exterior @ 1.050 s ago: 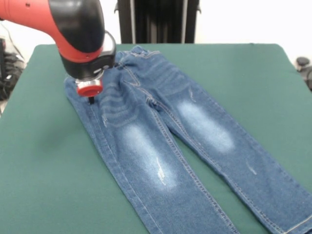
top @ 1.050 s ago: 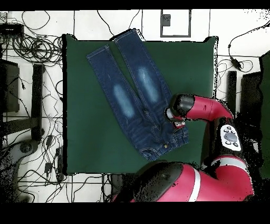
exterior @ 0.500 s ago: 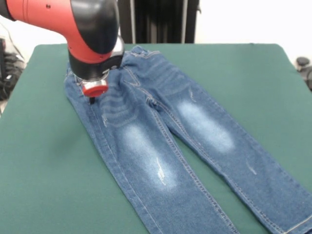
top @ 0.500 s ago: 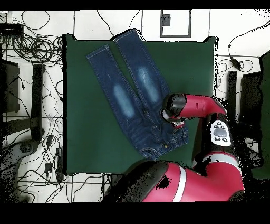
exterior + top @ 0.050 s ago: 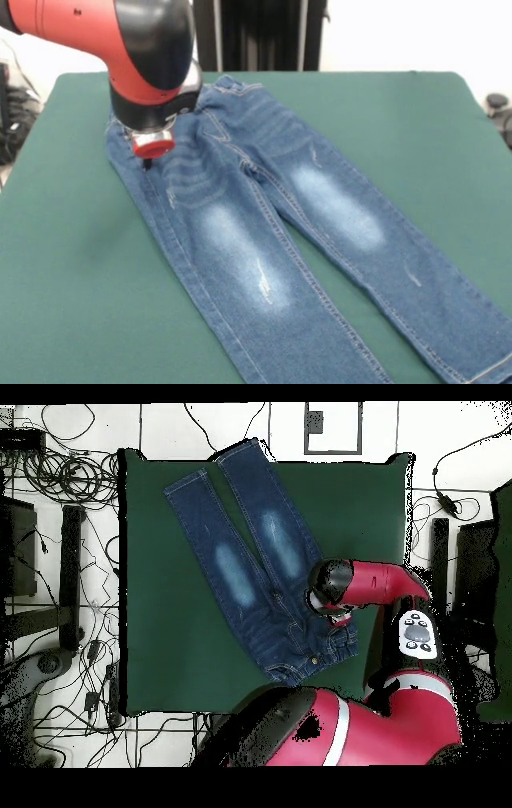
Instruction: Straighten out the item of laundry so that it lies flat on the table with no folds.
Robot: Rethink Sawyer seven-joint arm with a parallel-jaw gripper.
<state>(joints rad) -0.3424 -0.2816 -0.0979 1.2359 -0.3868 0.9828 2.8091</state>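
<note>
Front view, reading left to right: the gripper (image 5: 148,162) hangs over the hip edge of the jeans (image 5: 272,232), its tip at or just above the denim; you cannot tell how far its fingers are parted or whether they hold cloth. The jeans lie spread diagonally on the table (image 5: 72,304), both legs extended, with faint ripples near the waistband (image 5: 232,86). Expect soft, limp, fairly heavy denim that drags; pinch it at an outer seam or hem.
</note>
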